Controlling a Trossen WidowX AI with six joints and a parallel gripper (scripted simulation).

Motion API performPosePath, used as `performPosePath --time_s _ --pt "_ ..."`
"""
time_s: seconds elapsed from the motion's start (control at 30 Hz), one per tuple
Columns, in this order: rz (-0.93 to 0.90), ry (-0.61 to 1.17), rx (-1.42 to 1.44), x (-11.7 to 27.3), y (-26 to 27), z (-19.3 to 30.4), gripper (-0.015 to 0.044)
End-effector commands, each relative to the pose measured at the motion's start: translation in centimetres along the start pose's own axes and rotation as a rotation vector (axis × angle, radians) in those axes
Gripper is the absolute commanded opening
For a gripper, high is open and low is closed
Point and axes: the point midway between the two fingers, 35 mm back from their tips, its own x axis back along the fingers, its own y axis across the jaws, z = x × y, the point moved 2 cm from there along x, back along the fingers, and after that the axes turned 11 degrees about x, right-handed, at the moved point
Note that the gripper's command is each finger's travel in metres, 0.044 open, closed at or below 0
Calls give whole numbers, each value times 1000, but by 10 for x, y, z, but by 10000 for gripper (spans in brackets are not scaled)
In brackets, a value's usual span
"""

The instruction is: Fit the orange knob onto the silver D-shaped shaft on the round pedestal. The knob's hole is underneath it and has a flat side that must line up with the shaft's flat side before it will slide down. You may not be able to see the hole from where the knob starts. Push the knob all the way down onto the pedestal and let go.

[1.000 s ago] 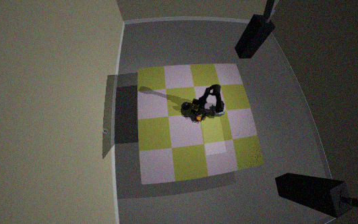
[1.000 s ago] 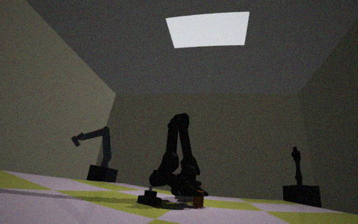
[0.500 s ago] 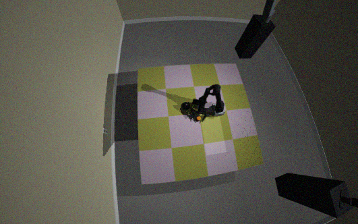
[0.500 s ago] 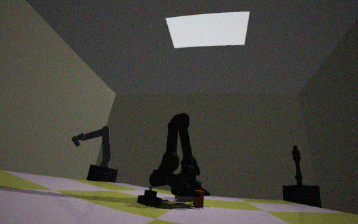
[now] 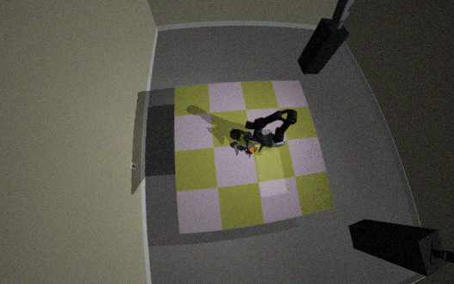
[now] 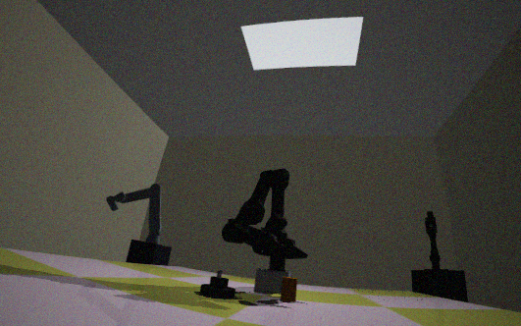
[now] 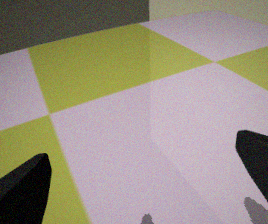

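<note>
The orange knob [image 5: 251, 150] [image 6: 288, 290] stands upright on the checkered surface, clear of the pedestal. The dark round pedestal [image 5: 235, 134] [image 6: 218, 292] is to the knob's left in the exterior view, with the shaft [image 6: 219, 273] bare and pointing up. The shaft's flat side cannot be made out. My gripper [image 5: 254, 144] [image 6: 302, 254] [image 7: 146, 151] is open and empty, raised above the knob's level and tilted forward. The wrist view shows no knob or pedestal between the widely spread fingers. The knob's hole is hidden underneath it.
The checkered mat [image 5: 197, 214] [image 6: 10, 299] lies under everything. My arm's pale base [image 6: 266, 281] stands behind the knob and pedestal in the exterior view. Two other arms stand on dark blocks [image 5: 322, 47] [image 5: 389, 244] off the mat. Shadows fall beside the knob.
</note>
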Motion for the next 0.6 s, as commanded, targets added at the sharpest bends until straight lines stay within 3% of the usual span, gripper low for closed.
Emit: performPosePath --time_s 0.0,0.2,0.4,0.47,0.57 --pt "-80 101 -41 -6 1 -1 440" --pt "-313 624 -129 -23 4 -5 440" --pt "-283 1151 -42 -16 -5 -37 440" --pt "-241 1250 -2 -12 -8 -49 440" --pt "-235 1262 4 -12 -8 -50 440"
